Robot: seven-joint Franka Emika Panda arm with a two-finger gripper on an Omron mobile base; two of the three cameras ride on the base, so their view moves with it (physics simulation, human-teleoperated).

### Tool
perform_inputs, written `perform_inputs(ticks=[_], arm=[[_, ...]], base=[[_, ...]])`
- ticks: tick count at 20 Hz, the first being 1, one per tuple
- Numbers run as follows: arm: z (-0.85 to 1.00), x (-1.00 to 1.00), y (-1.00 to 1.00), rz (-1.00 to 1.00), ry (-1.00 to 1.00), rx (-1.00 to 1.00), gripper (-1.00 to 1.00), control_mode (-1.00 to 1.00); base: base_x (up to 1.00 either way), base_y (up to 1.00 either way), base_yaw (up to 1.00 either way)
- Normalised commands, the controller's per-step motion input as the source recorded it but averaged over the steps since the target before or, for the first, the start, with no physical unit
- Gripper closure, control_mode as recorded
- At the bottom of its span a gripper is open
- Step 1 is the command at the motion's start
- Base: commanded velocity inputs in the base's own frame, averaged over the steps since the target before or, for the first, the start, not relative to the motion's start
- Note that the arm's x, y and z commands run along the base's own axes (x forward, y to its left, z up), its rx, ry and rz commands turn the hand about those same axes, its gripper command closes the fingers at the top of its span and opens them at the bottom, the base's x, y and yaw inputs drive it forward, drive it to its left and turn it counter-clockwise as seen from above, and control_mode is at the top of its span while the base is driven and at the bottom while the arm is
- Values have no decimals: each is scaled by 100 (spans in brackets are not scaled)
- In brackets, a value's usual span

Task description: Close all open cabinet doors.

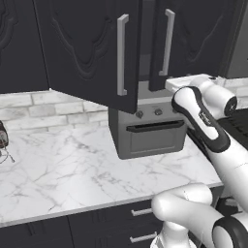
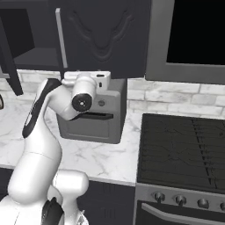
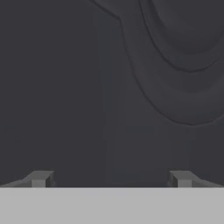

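Two tall black cabinet doors with carved relief hang over the counter. The left door (image 1: 82, 48) stands swung out wide, its silver bar handle (image 1: 122, 54) toward me; in the right base view it appears edge-on (image 2: 9, 61) beside the open cabinet interior (image 2: 30, 41). The right door (image 1: 193, 34) (image 2: 103, 35) looks slightly ajar. My hand (image 1: 191, 82) (image 2: 90, 79) is at that door's lower edge. In the hand view my gripper (image 3: 111, 179) is open, fingertips (image 3: 41, 178) wide apart, very close to the carved door panel (image 3: 131, 87). Nothing is between them.
A grey toaster oven (image 1: 147, 131) (image 2: 94, 121) sits on the marble counter (image 1: 63, 169) right under my hand. A black stove (image 2: 184, 149) and microwave (image 2: 193, 35) are to the right. Drawer fronts (image 1: 140, 213) run below. A small dark object (image 1: 2, 138) sits at the far left.
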Motion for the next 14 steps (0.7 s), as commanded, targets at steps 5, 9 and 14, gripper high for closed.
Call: perform_inputs(ticks=[5, 9, 14], arm=[[0, 25, 0, -5, 0, 0, -100, -100], [0, 23, 0, -3, 1, 0, -100, -100], [0, 26, 0, -3, 1, 0, -100, -100]], base=[[0, 0, 0], [0, 0, 0], [0, 0, 0]])
